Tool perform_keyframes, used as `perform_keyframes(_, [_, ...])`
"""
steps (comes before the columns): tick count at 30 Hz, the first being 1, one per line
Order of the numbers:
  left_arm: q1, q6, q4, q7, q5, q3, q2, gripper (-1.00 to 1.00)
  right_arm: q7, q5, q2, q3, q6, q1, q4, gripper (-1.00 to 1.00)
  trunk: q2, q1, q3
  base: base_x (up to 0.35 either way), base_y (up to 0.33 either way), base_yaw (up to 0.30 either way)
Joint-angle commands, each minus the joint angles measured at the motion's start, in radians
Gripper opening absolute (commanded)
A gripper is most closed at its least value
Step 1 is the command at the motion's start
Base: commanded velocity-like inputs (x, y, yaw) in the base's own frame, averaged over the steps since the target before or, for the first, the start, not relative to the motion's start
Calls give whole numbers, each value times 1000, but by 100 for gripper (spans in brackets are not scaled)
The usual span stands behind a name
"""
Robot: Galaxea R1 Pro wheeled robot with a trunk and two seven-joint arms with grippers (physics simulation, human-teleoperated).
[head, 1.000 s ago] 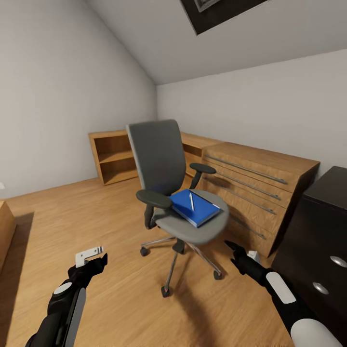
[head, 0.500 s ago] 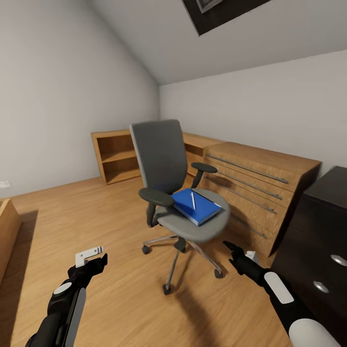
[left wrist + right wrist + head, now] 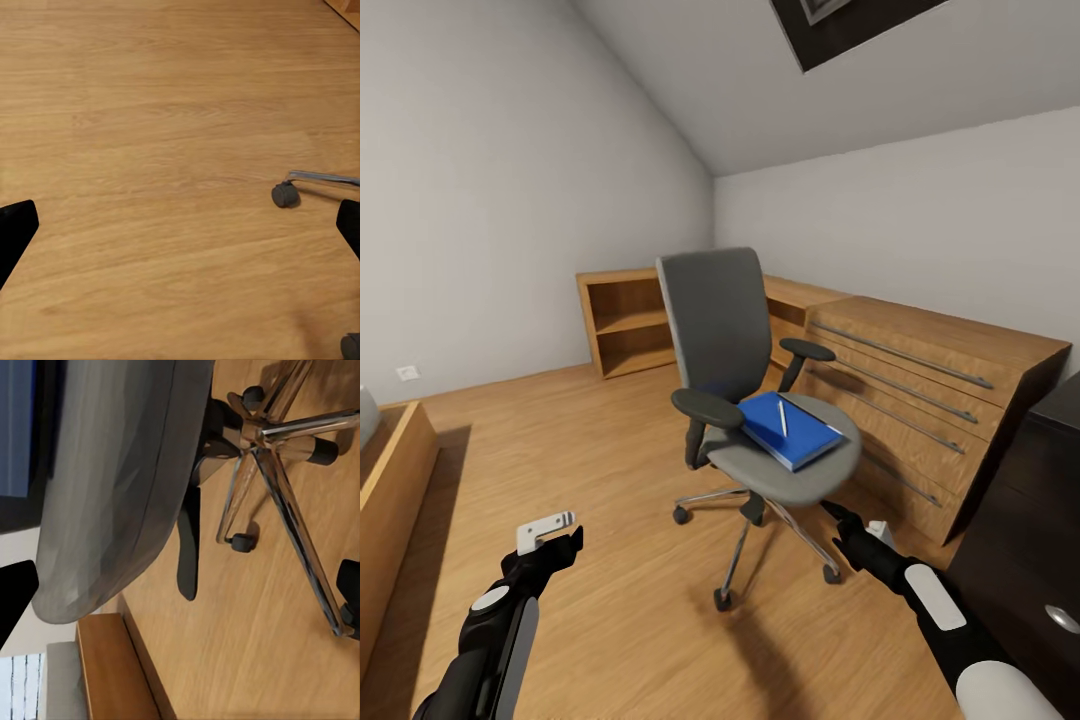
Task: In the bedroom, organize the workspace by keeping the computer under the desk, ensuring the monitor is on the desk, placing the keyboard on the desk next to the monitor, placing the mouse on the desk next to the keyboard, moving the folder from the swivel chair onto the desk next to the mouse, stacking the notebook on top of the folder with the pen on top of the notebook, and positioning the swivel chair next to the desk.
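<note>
The grey swivel chair (image 3: pixel 728 330) stands mid-floor, seat turned toward me. On its seat lies the blue folder (image 3: pixel 798 432) with the pale pen (image 3: pixel 783 417) on top. The black desk's drawer unit (image 3: pixel 1032 520) rises at the right edge. My left gripper (image 3: pixel 557 540) hangs open over bare floor, left of the chair; a chair wheel (image 3: pixel 283 194) lies ahead of it. My right gripper (image 3: pixel 842 524) is open just below the seat's front edge, facing the seat underside (image 3: pixel 112 487) and the base (image 3: pixel 264 433). Notebook, computer, monitor, keyboard and mouse are out of view.
A light-wood drawer chest (image 3: pixel 925 385) runs along the wall behind the chair, with open shelves (image 3: pixel 628 320) in the corner. A low wooden frame (image 3: pixel 392 480) sits at the left edge. Wood floor (image 3: pixel 590 440) lies between it and the chair.
The whole picture has slid to the right, so the camera has turned. The chair, folder and pen keep their places, and both arms hold the same pose.
</note>
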Motion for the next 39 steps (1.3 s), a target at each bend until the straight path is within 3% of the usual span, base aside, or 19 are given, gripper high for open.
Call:
perform_keyframes(1, [-1,5,-1,2,1,1,-1,100,2,-2,0,-3,7,-1,0,100,0,0,-1,0,0,35])
perform_keyframes(12, [-1,3,-2,2,1,1,-2,100,2,-2,2,15,7,-1,0,100,0,0,-1,39,0,12])
perform_keyframes(21, [-1,2,-2,2,2,1,-2,100,3,-2,1,51,7,-1,-1,100,0,0,-1,262,0,1])
perform_keyframes(39, [-1,3,-2,2,1,1,-1,100,4,-2,1,55,7,-1,-1,100,0,0,-1,245,54,0])
